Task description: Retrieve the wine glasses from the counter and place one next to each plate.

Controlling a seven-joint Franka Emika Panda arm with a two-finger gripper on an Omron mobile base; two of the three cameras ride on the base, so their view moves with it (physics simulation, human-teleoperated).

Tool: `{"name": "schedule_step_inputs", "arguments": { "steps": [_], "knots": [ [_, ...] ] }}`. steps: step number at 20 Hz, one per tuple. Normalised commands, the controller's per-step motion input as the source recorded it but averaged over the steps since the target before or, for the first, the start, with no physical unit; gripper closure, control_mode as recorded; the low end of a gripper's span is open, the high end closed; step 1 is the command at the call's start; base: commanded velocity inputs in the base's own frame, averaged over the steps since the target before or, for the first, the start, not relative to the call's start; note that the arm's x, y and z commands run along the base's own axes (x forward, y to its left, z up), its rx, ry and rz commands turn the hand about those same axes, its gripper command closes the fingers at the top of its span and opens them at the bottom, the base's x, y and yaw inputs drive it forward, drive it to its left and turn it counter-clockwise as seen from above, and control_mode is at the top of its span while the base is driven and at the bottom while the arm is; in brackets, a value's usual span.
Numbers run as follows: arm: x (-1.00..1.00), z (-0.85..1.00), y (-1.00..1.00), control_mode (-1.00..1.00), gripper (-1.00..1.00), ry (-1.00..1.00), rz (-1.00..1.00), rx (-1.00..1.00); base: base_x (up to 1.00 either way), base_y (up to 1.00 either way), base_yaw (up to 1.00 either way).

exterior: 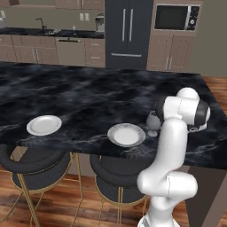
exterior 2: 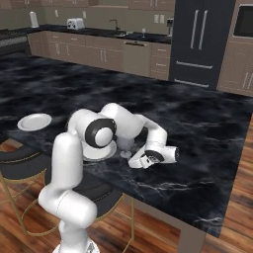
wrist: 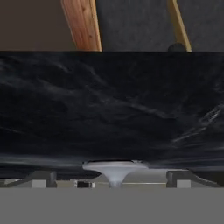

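1. Black marble with pale veining makes up the island (exterior: 88,95), the largest thing in view; it carries both plates and one glass along its near edge, above the dark stools (exterior: 33,162).
2. The counter (exterior: 26,32) is seen far behind, against the back wall; no second glass can be made out on it at this size.
3. The arm is bent low over the island's near edge, with the gripper (wrist: 111,177) brought down level with the marble.
4. Two white plates are set well apart: the left plate (exterior: 44,125) has nothing beside it, while the right plate (exterior: 126,135) has the glass just to its right.
5. The glass (exterior: 153,122) is seen standing upright on the island; in the hand view its foot (wrist: 114,166) rests flat on the marble.
6. The jaws are spread wide, a fingertip at each side of the foot and clear of it, so nothing is gripped.
7. The step in hand is judged to be the release of a glass at the right plate.
8. The next move is judged to call for a clean withdrawal without knocking the stem, then a trip to the counter for a glass for the left plate.
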Motion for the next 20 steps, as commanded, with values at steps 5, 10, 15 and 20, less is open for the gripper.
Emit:
{"name": "schedule_step_inputs", "arguments": {
  "steps": [5,10,15,20],
  "knots": [
    [-0.78,0.55,-0.03,-1.00,-1.00,-0.05,-0.02,0.01,0.00,0.00,0.00],
    [-0.89,0.84,0.00,-1.00,-1.00,-0.07,0.00,0.00,0.00,0.00,0.00],
    [-0.71,0.98,0.04,-1.00,-1.00,-0.08,0.00,0.00,0.00,0.00,0.00],
    [-0.68,0.97,0.17,-1.00,-1.00,-0.11,0.00,0.00,0.00,0.00,0.00]
  ]
}}
